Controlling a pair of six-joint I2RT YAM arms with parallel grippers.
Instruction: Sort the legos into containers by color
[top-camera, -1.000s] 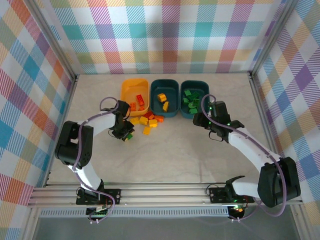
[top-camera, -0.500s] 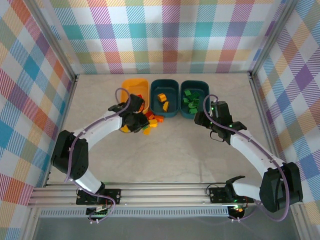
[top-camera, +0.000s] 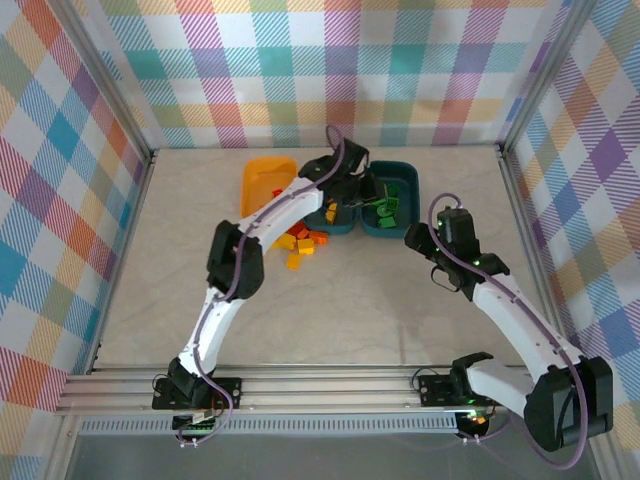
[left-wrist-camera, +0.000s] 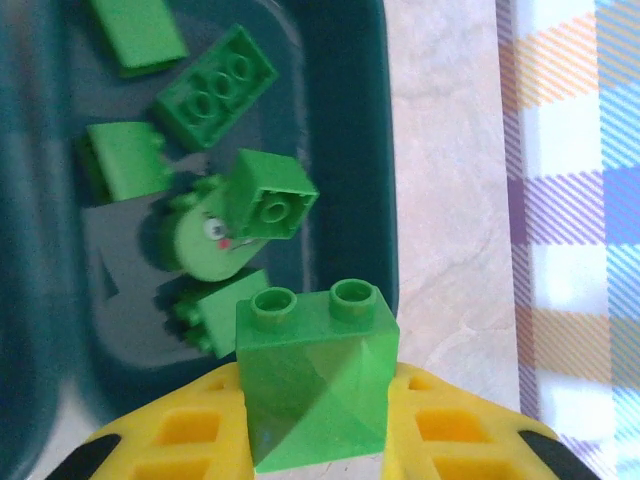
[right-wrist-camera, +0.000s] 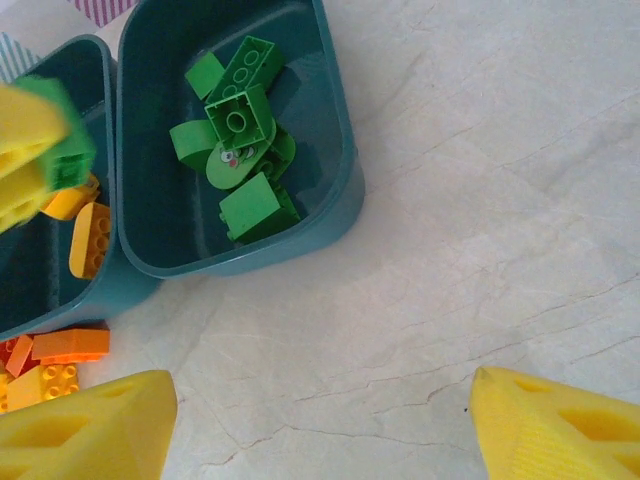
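Green plastic brick (left-wrist-camera: 315, 385), clamped in my left hand (left-wrist-camera: 318, 432), hangs over the dark teal plastic tub (left-wrist-camera: 386, 150) of greens, right hand (right-wrist-camera: 320, 410) gaping empty, orange and yellow bricks (top-camera: 303, 243) left on the table (top-camera: 400, 320).

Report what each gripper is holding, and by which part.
The left gripper pinches a green lego by its two opposite side faces, with the studs pointing away from the fingers. The right gripper is open and holds nothing.

pale marbled tabletop (top-camera: 350, 310), pastel plaid walls (top-camera: 330, 70), a metal rail (top-camera: 330, 385) along the near edge
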